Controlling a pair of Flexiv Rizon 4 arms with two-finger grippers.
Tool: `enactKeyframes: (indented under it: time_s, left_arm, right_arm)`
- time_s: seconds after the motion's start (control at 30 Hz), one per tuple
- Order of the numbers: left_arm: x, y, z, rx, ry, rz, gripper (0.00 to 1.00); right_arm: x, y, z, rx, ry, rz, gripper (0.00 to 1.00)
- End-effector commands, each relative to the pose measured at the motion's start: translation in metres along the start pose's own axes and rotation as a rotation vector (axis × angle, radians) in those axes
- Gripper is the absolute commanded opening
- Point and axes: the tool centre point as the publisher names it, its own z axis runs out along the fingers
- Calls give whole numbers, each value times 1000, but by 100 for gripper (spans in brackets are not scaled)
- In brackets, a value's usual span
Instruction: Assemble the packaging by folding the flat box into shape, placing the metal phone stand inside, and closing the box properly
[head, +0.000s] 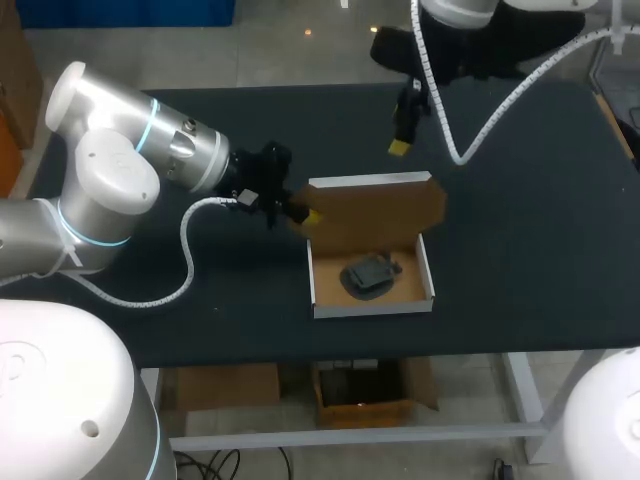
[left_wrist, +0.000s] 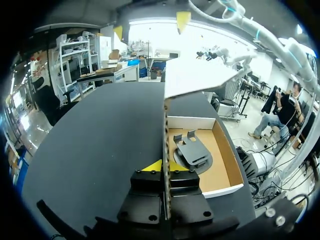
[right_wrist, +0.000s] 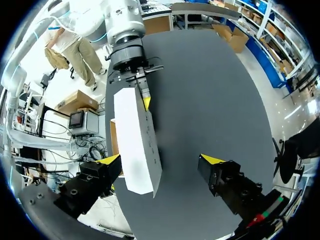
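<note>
By the desk's (head: 520, 250) front edge, the phone stand (head: 370, 275) lay in the box (head: 322, 292). The left tool (left_wrist: 165, 166) clenched the half-raised lid (head: 375, 212), likely to close it; the right tool (right_wrist: 161, 160) hung released above.

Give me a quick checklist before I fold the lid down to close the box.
1. Phone stand inside the box: ok, it lies on the box floor.
2. Lid free to fold: ok, raised, nothing resting on it.
3. Left tool grip: ok, both yellow tips clamp the lid's side edge.
4. Right tool ready: ok, open, above the lid.
5. Stand low enough for the lid to clear: cannot tell.
</note>
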Motion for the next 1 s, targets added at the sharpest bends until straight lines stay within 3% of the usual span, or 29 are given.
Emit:
enactKeyframes:
  time_s: [0.03, 0.77, 1.0]
  left_arm:
    - [0, 0, 2, -1, 0, 0, 0]
    - [2, 4, 3, -15, -25, 4, 0]
    - [8, 3, 6, -34, -54, 75, 0]
  right_arm:
    - [6, -5, 1, 6, -52, 48, 100]
    - [6, -5, 2, 7, -52, 47, 100]
    - [3, -14, 6, 26, -13, 132, 100]
